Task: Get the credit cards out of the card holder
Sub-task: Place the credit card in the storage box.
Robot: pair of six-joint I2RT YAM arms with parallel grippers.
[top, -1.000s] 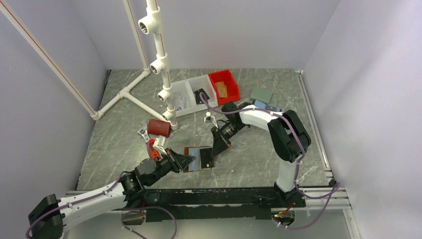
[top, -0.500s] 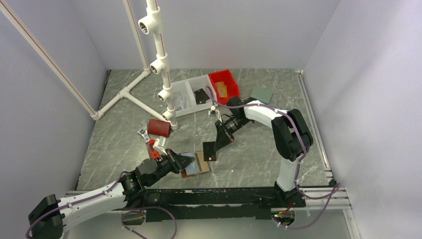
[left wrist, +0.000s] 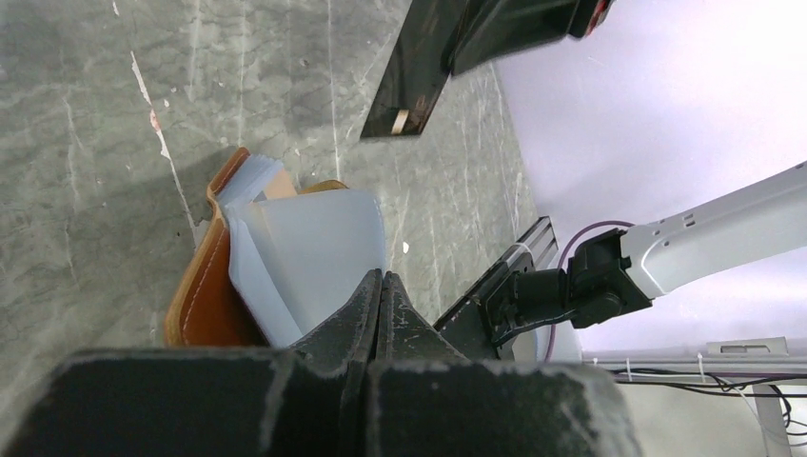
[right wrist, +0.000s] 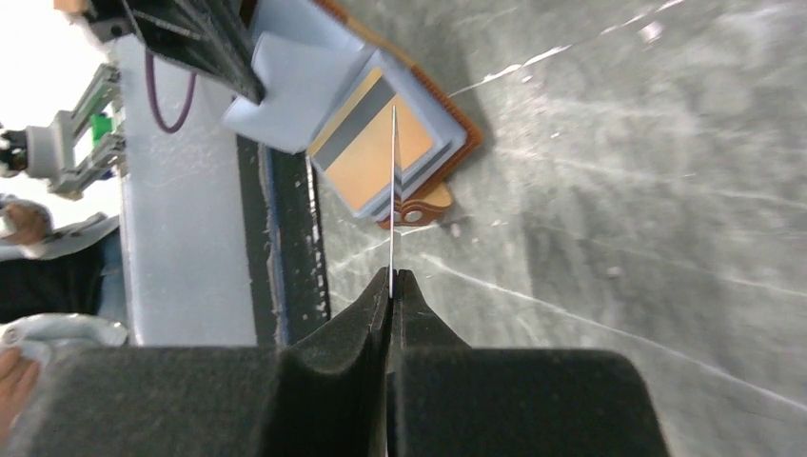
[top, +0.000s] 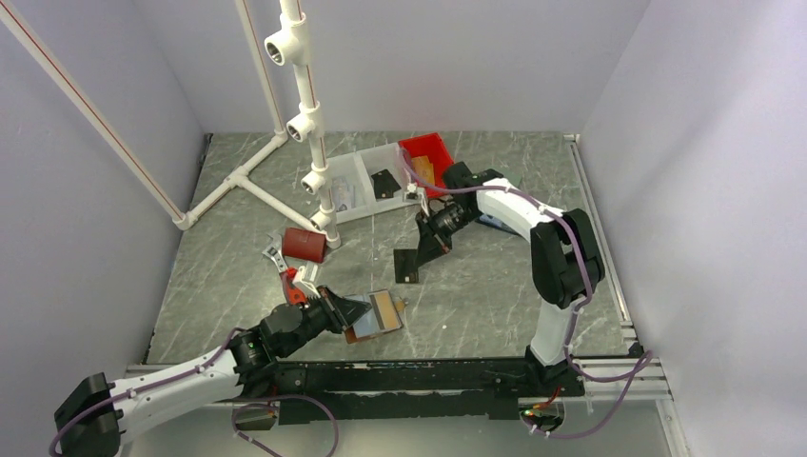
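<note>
Grey marbled table (top: pixel 495 305), near-centre strip.

Brown leather card holder (top: pixel 383 312) lies opened out just ahead of the left arm, inner face up. Its long axis runs roughly left to right across the table, and the far end is skewed a little away from the arms. The left pincer (top: pixel 354 309) is clenched on the pale blue inner flap at the holder's left end. The leather looks soft and floppy, so it is likely to fold or drag unless pinned. A tan face with a dark stripe shows in the pocket; card or lining, I cannot tell.

Black credit card (top: pixel 406 266) is out of the holder, just beyond it and apart, and appears lifted off the table. The right pincer (top: pixel 425 249) grips it flat along one long edge. From the right wrist it reads as a hairline edge (right wrist: pixel 392 190) running straight out from the fingertips, its free end toward the holder.

Judgement: the card is light, stiff and slick plastic, too thin to take hold of when lying flat. It is best pinched on an exposed end, faces between the pads, and it could swivel if held by a corner.
</note>
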